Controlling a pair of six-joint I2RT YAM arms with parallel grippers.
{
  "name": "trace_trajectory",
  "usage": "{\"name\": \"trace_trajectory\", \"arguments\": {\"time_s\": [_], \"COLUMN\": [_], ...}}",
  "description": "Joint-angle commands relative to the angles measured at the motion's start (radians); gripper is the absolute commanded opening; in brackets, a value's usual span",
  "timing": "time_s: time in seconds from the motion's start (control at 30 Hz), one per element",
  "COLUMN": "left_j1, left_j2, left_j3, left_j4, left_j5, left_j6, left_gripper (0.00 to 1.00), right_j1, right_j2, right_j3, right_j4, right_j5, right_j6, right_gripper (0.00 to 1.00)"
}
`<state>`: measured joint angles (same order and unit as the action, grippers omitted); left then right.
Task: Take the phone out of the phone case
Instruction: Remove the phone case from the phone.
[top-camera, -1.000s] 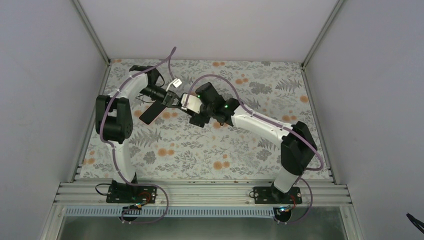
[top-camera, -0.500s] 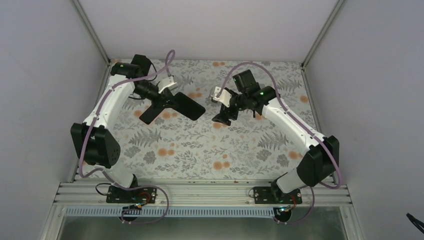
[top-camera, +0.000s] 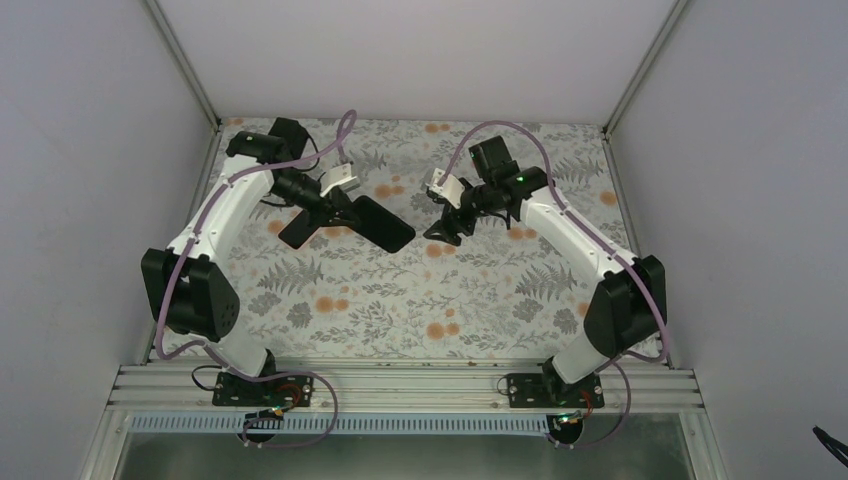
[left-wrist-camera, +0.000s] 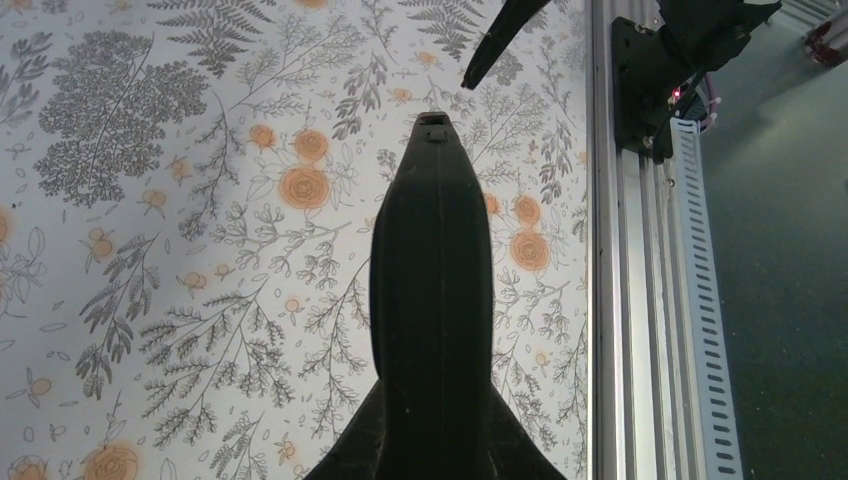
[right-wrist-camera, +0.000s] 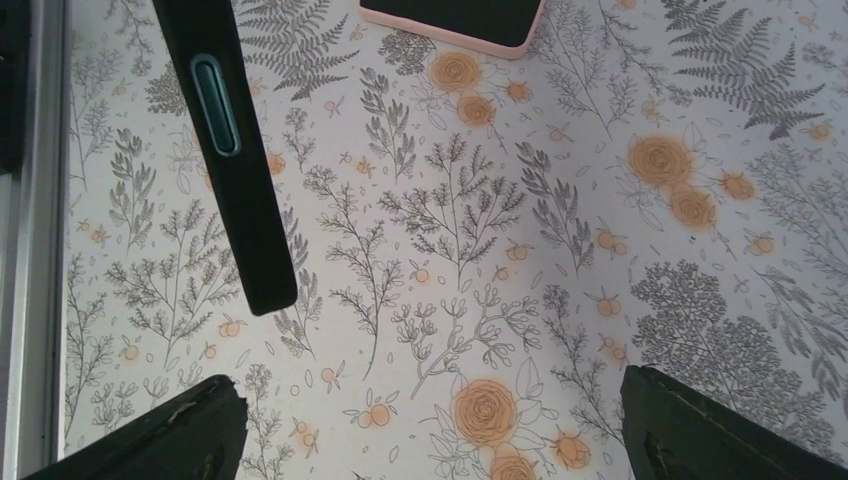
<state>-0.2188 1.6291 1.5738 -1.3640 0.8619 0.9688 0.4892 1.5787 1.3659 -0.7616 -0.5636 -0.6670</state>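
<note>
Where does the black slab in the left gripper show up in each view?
Top external: black slab left of centre, held above the floral mat.
Left wrist: slab dead centre, edge-on, rising from the bottom edge.
Right wrist: slab upper left, edge-on.
Shared landmark: the floral mat.

Floral-print tabletop (top-camera: 400, 310) between plain, seemingly grey walls (top-camera: 90, 150)

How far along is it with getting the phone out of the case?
Apparently nearly done. A pink-edged slab with a dark face, probably the phone, lies on the table, apart from the black piece, probably the case, clamped in the left pincer. The right pincer is open and empty. Left: setting that piece down, if required. Whether it is truly empty, I cannot tell.
</note>
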Motion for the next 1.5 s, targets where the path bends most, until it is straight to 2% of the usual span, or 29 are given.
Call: {"name": "trace_trajectory", "arguments": {"time_s": [0.0, 0.7, 0.77, 1.47], "left_j1": [0.002, 0.002, 0.002, -0.016], "left_j2": [-0.004, 0.027, 0.027, -0.030], "left_j3": [0.028, 0.051, 0.051, 0.005], "left_j4": [0.006, 0.006, 0.006, 0.007], "left_j5": [0.097, 0.143, 0.142, 0.183], "left_j6": [0.027, 0.030, 0.028, 0.048], "left_gripper": [0.02, 0.02, 0.02, 0.02], "right_j1": [-0.003, -0.009, -0.017, -0.030], "right_j2": [0.019, 0.061, 0.062, 0.134], "right_j3": [0.014, -0.015, -0.021, 0.032], "right_j4": [0.004, 0.132, 0.143, 0.170], "right_j5": [-0.076, -0.020, -0.015, 0.079], "right_j6": [0.013, 0.078, 0.081, 0.074], "right_gripper": [0.92, 0.91, 0.88, 0.86]}}
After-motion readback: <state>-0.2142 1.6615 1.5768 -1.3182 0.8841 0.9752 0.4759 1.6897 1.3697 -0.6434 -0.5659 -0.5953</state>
